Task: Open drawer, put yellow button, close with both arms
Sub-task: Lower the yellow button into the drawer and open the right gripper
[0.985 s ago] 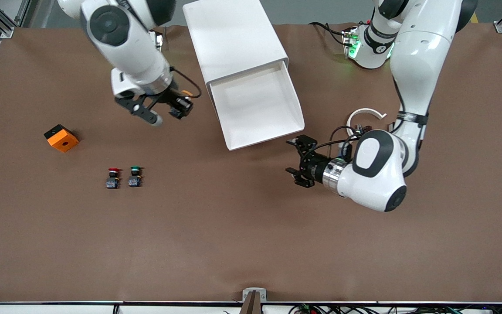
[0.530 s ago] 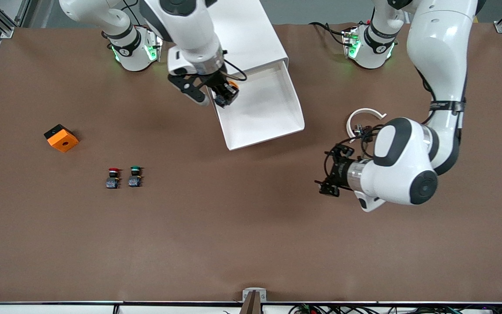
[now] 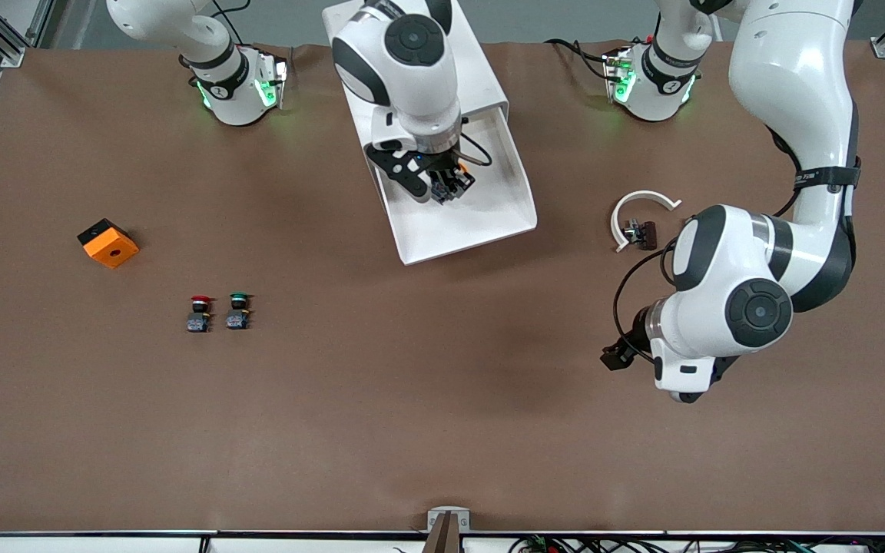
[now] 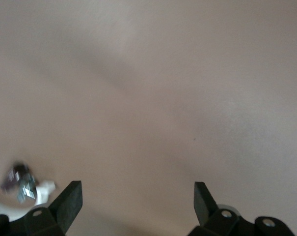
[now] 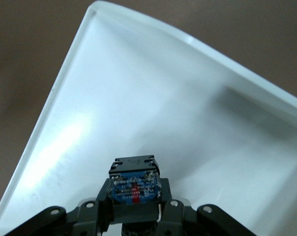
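The drawer (image 3: 488, 219) is pulled out of the top of the white cabinet (image 3: 481, 73) and is open; its white floor fills the right wrist view (image 5: 153, 108). My right gripper (image 3: 446, 187) hangs over the inside of the drawer, shut on the yellow button (image 3: 454, 183). In the right wrist view the gripper (image 5: 134, 209) holds the button's black body with its bluish base (image 5: 134, 184) showing; the cap is hidden. My left gripper (image 3: 616, 357) is over bare table toward the left arm's end, apart from the drawer. In the left wrist view it (image 4: 138, 196) is open and empty.
A red-capped button (image 3: 198, 313) and a green-capped button (image 3: 238, 310) stand side by side toward the right arm's end. An orange block (image 3: 108, 243) lies beside them, nearer the table's end. A white ring piece (image 3: 642, 209) with a small dark part lies near the left arm.
My right arm has carried the yellow button from over the bare table to over the open drawer. My left gripper has drawn away from the drawer's front, toward the front camera.
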`<state>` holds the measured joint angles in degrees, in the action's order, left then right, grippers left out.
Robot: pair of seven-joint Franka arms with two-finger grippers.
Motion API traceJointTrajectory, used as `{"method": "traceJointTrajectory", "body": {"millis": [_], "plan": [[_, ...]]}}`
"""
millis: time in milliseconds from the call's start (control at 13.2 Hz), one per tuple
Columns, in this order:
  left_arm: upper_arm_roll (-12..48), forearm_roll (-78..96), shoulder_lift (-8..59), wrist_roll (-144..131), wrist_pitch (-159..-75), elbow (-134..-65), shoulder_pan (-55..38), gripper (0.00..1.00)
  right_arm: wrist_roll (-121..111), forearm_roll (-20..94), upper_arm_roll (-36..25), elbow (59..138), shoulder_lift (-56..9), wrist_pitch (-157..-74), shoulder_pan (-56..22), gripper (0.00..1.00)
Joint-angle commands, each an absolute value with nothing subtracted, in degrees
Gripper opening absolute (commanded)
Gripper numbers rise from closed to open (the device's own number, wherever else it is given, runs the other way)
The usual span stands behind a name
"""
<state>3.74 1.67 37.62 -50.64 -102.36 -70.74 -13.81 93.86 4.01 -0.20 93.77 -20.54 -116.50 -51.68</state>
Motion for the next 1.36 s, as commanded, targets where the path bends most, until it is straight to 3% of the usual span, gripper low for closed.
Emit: {"method": "traceJointTrajectory", "body": {"millis": [0,76,152,606,985,1288], "plan": [[4.1,-0.1,34.6,-42.9,-105.5,-75.5,-13.8,1.00,95.3,2.3,-1.1,91.2,-22.3,-115.4,-52.6,0.00],[4.4,-0.2,33.8,-42.8,-106.7,-77.3,-14.0,1.00,95.3,2.3,-1.1,91.2,-22.3,-115.4,-52.6,0.73],[5.4,-0.2,32.5,-42.8,-108.7,-79.6,-14.0,1.00,95.4,2.1,-1.1,91.2,-22.4,-115.3,-52.6,1.00],[10.7,-1.9,23.6,-42.8,-125.5,-99.4,-14.0,1.00,89.2,2.3,-1.3,86.4,-22.3,-111.8,-49.4,1.00],[18.7,-2.0,22.8,-43.8,-128.9,-104.1,-14.0,1.00,68.1,2.8,-1.3,83.8,-21.4,-104.6,-39.2,1.00],[24.8,-1.3,23.9,-51.5,-126.8,-104.3,-14.1,1.00,47.0,2.7,-1.4,83.8,-18.0,-96.6,-28.2,1.00]]}}
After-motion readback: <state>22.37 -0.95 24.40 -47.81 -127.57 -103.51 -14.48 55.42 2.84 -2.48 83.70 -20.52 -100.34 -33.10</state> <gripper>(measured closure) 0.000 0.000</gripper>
